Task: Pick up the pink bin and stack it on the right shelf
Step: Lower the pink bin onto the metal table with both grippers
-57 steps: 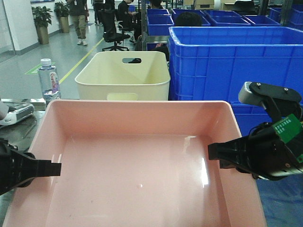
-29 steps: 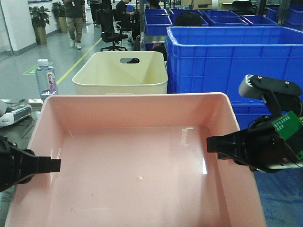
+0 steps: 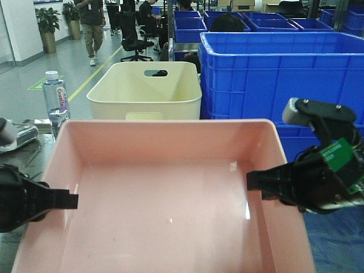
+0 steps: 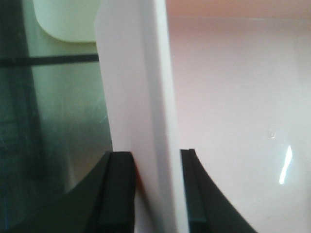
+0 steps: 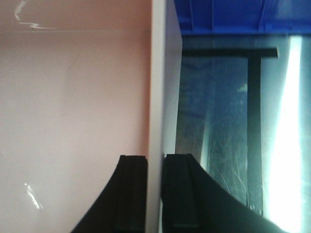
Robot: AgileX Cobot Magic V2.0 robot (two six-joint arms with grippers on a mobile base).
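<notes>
Right wrist: taped shelf (image 5: 218, 121) beside bin (image 5: 73, 97)

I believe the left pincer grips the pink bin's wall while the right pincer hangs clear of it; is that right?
Not quite: the right pincer is also shut on a wall of the pink bin, as the right wrist view shows. The left pincer does grip it.

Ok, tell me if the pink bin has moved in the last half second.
Yes. The pink bin's far rim now sits lower against the cream bin, uncovering its front handle slot.
</notes>
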